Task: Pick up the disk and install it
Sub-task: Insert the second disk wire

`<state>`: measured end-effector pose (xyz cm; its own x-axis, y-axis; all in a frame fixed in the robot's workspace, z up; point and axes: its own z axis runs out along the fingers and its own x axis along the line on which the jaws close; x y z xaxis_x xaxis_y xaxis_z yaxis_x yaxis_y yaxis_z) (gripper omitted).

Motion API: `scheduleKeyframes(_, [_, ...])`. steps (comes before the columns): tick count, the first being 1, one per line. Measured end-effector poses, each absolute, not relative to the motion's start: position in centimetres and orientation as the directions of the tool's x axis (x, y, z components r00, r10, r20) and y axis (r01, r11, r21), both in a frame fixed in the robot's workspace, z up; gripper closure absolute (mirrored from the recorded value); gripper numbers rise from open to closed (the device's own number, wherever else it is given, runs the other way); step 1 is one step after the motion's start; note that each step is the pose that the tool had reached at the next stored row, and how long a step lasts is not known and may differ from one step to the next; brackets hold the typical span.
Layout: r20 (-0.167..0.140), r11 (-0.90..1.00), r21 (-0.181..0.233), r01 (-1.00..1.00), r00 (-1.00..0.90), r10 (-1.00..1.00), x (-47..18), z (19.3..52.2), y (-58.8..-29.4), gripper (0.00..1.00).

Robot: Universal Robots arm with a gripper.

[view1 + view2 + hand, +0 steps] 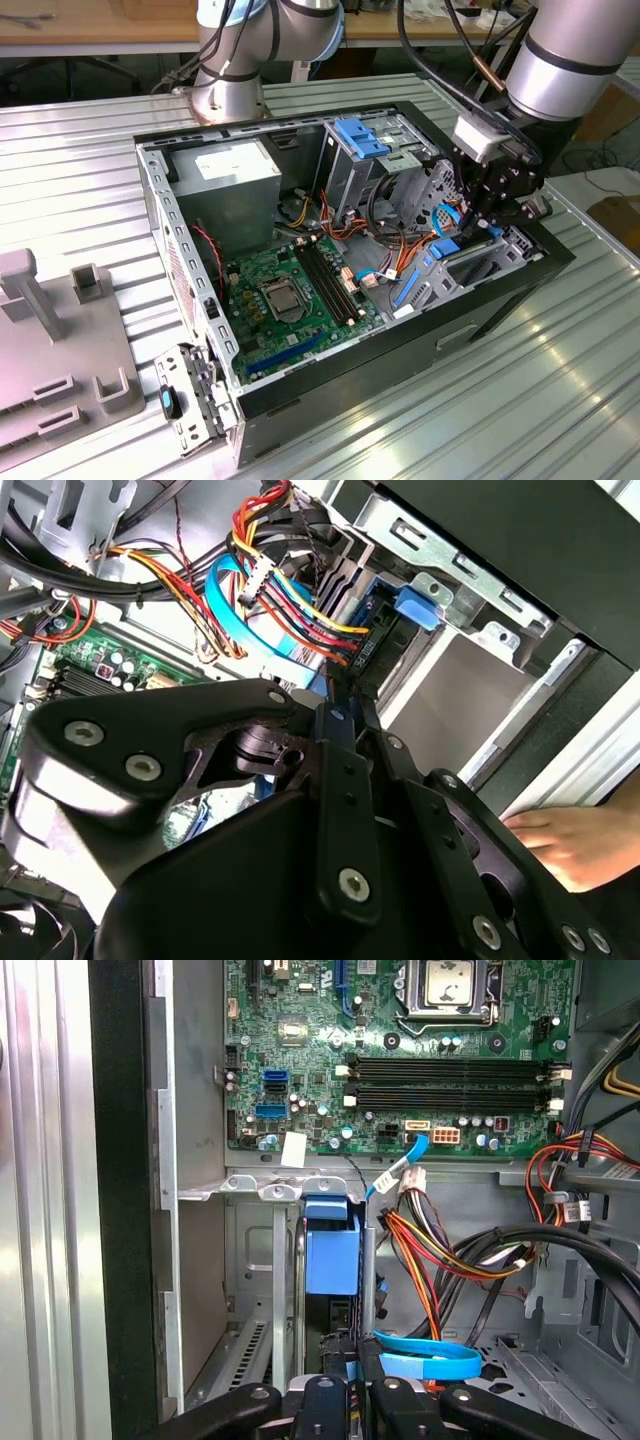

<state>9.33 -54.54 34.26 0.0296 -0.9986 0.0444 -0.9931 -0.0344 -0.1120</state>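
At the lower edge of the exterior view, the ribbed metal table (500,420) carries an open computer case (400,370), with a grey fixture block (60,370) towards the lower left. Inside the case the green motherboard (290,290) lies flat. Further back, at centre right, the gripper (490,215) reaches into the drive cage (420,190). Its jaws appear clamped on the disk (445,245), which is held on edge between the cage walls. In the first wrist view the disk (330,1250) stands just beyond the gripper (350,1400), beside a flat blue cable (430,1360). In the second wrist view a person's hand (570,845) rests by the case. Beyond the case stands the arm's base (230,80).
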Motion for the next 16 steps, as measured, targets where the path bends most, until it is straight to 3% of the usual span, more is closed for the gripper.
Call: scheduleKeyframes(16, [0.036, -0.033, -0.112, -0.993, 0.03, -0.999, 9.33, 33.85, -54.54, 0.84])
